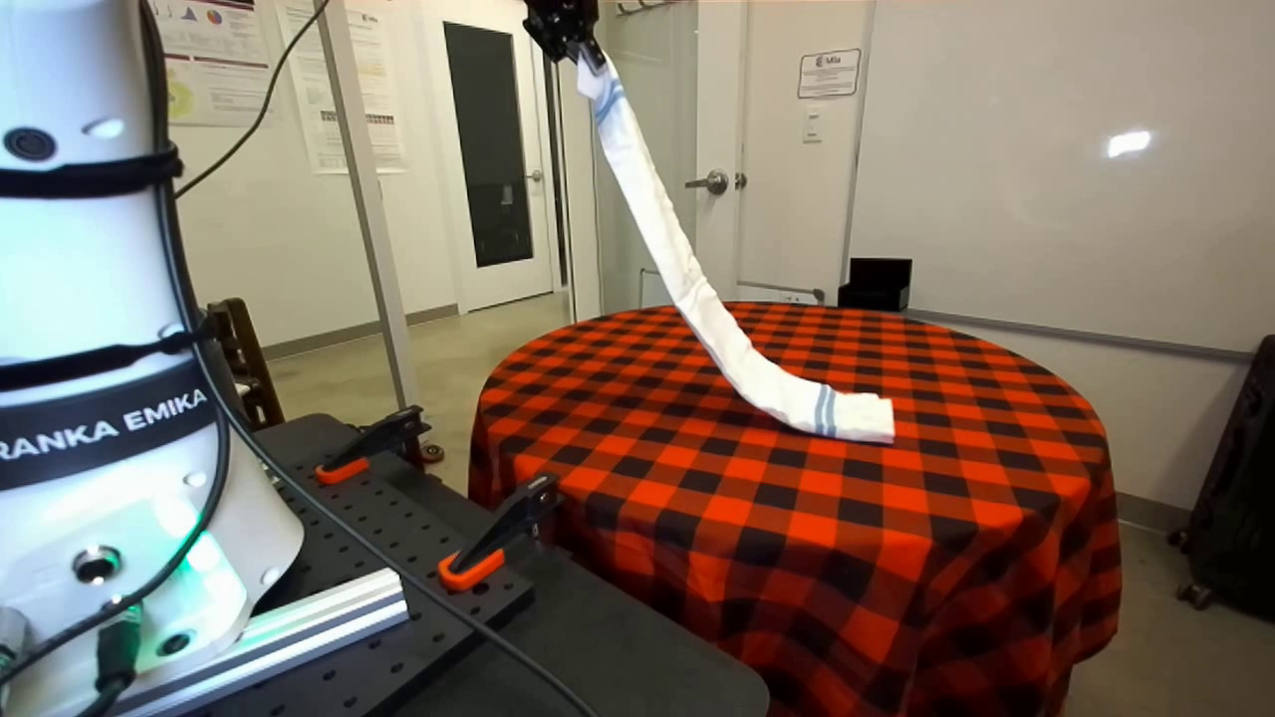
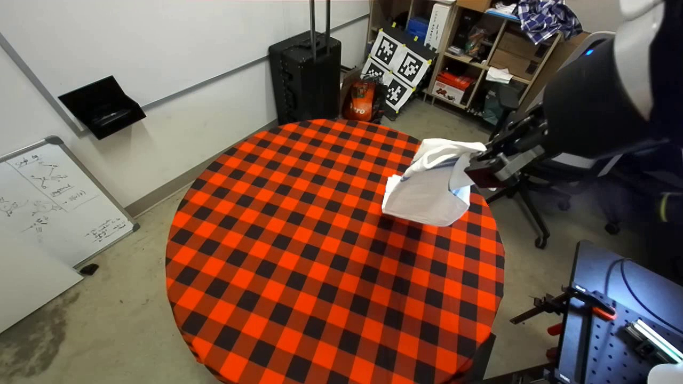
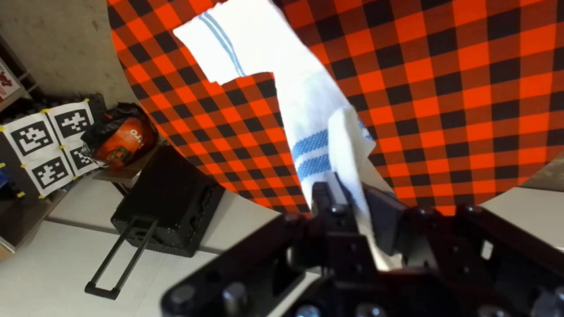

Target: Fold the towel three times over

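Long white towel (image 1: pixel 697 294), blue-striped near both ends, hangs aslant from top centre in an exterior view, its lower end resting right of centre!

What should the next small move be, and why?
Probably lower the pincer toward the resting end of the towel, so the held end could fold over it. In an exterior view, the towel slants down from the pincer, which grips one striped end high above the checked tablecloth, while its opposite end lies on it.
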`<state>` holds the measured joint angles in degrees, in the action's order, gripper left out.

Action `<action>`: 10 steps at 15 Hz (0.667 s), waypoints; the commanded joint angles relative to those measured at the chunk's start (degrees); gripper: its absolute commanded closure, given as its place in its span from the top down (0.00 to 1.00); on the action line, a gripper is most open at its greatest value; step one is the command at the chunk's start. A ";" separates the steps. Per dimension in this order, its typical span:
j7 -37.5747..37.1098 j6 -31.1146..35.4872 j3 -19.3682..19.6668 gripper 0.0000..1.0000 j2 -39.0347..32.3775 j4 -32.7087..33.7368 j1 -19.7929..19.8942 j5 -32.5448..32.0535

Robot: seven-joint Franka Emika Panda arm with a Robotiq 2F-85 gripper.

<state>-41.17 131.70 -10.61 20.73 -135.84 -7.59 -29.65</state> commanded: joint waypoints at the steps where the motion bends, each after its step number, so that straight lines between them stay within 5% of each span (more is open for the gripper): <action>1: 2.12 -0.05 -2.02 0.02 4.14 -0.40 1.57 1.92; 10: -1.79 1.65 -3.50 0.02 5.77 0.22 9.07 -2.70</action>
<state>-41.29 132.25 -12.43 25.73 -135.72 -1.97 -29.65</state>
